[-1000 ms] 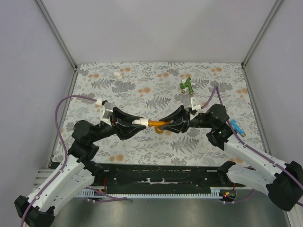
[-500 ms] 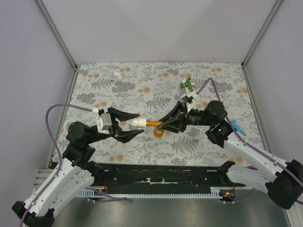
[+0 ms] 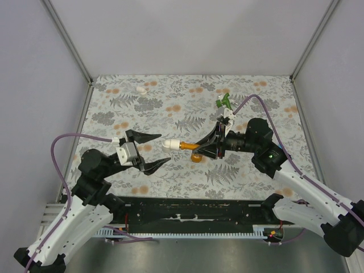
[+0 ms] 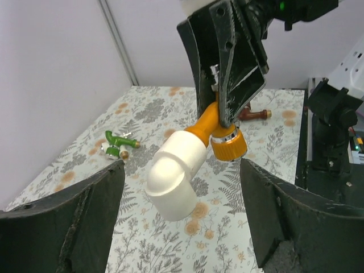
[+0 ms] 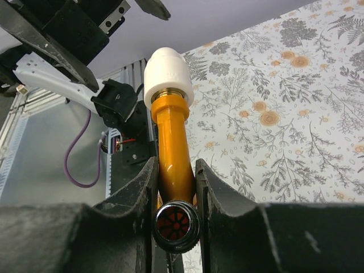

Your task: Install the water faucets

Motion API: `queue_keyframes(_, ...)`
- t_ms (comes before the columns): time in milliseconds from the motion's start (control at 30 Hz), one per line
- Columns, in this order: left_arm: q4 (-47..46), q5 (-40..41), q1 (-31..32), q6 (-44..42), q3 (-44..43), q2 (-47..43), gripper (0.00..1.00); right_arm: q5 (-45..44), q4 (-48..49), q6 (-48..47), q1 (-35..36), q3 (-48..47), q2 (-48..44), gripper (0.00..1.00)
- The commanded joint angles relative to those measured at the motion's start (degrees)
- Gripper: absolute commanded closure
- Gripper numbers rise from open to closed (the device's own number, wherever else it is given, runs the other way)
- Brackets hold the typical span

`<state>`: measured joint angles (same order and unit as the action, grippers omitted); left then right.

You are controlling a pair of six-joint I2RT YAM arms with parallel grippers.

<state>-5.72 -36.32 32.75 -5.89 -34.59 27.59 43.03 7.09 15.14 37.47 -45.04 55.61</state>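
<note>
Clearance separates wide-open left gripper point(image 3: 164, 148) from orange faucet point(image 3: 188, 146), pinched by right gripper point(image 3: 201, 149).

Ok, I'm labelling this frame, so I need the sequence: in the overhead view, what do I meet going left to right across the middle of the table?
Left claw, open → white fitting → orange faucet → right claw, shut on it → green faucet, farther back.
</note>
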Motion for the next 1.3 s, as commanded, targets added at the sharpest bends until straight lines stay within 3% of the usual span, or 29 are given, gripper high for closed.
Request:
queue_keyframes(0,5.01,1.86,-0.06,-5.62,-1.97,0.27,0.13,3.63,0.11,-7.3,-0.03,-3.66,-1.3,1.0)
queue_keyframes(300,5.28,-6.92,-0.06,-2.9,-3.38,5.01,0.11,8.91,-1.56,-14.61,-0.12,-5.06,0.37,1.0)
queue_keyframes(500,4.75,-8.68,-0.06,-1.06,-3.56,7.73,0.14,10.41,-1.99,-17.6,-0.03,-6.29,1.6,1.0)
queue_keyframes(967,2.11,-12.64,0.03,2.46,-3.47,10.29,0.32,11.2,-2.61,-18.04,-0.12,-7.17,3.01,1.0)
queue_keyframes(1067,1.94,-12.82,0.03,2.99,-3.64,10.73,0.48,11.2,-2.79,-17.6,-0.03,-7.26,2.92,1.0)
queue_keyframes(1133,1.76,-13.17,0.12,3.16,-3.56,10.9,0.74,11.03,-2.7,-16.55,-0.03,-7.26,3.18,1.0)
queue_keyframes(1167,1.59,-13.25,0.03,3.17,-3.64,10.9,0.95,10.94,-2.61,-15.76,-0.03,-7.26,3.36,1.0)
queue_keyframes(1267,3.07,-14.39,0.03,0.89,-3.82,10.38,0.98,8.66,-1.21,-8.22,-0.03,-7.17,5.2,1.0)
